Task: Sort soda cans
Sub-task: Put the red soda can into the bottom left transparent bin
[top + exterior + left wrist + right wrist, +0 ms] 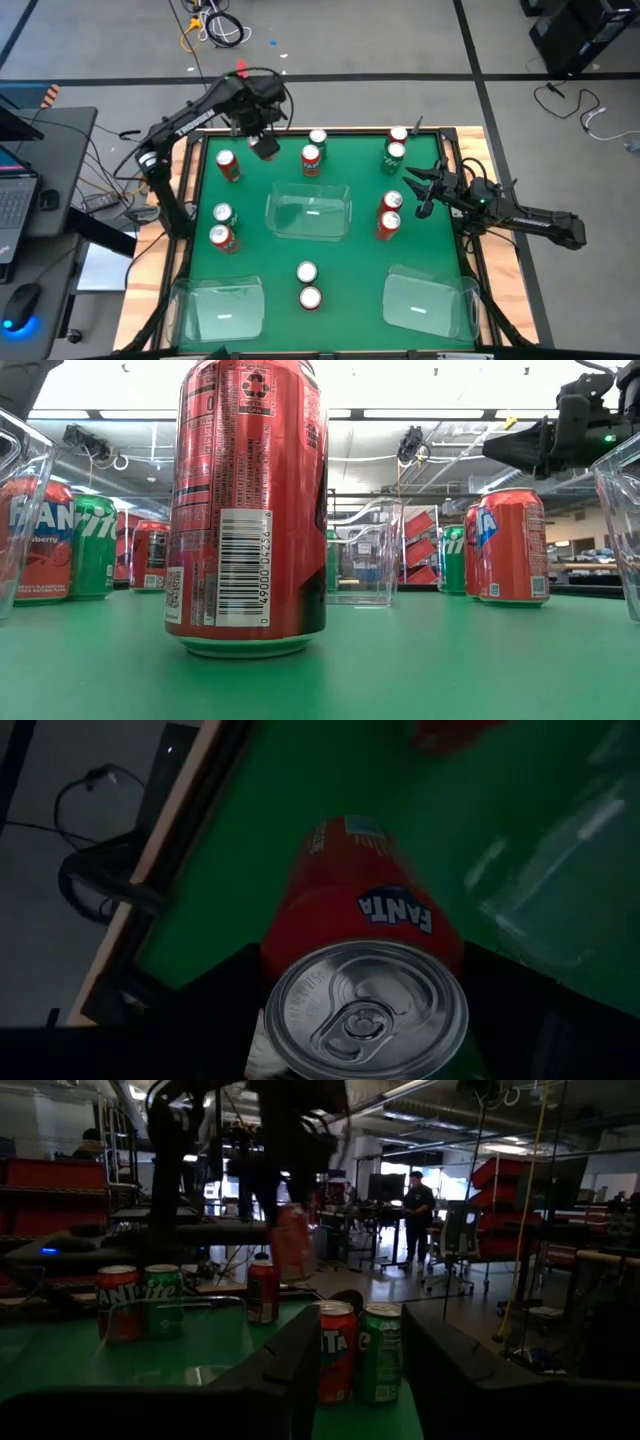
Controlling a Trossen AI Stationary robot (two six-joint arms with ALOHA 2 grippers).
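Above the far edge of the green table (330, 255), just beyond the middle bin (309, 212) and off toward its left corner, we see the left gripper (264, 146) holding a red soda can (362, 982) clear of the mat. Its fingers (205, 1010) stand wide, one on each side of the can's body, and the silver top faces the wrist camera.

To the right of the middle bin, the right gripper (427, 190) hangs over the mat with nothing between its fingers (290, 1370), which are partly apart. Just before it stand two red cans, touching or nearly so, between the middle bin and the gripper.

Other soda cans stand around the middle bin. Beyond it are a red can and a green can, and farther right a red and green pair (396, 146) at the far edge. To its left are a lone red can (228, 166) and, nearer, a green can (223, 215) with a red one (222, 238) just beside it. In front of the bin two more cans (308, 285) stand one behind the other.

Two more clear bins sit at the near corners, the left bin (218, 308) and the right bin (428, 302). We cannot see any can inside the three bins.
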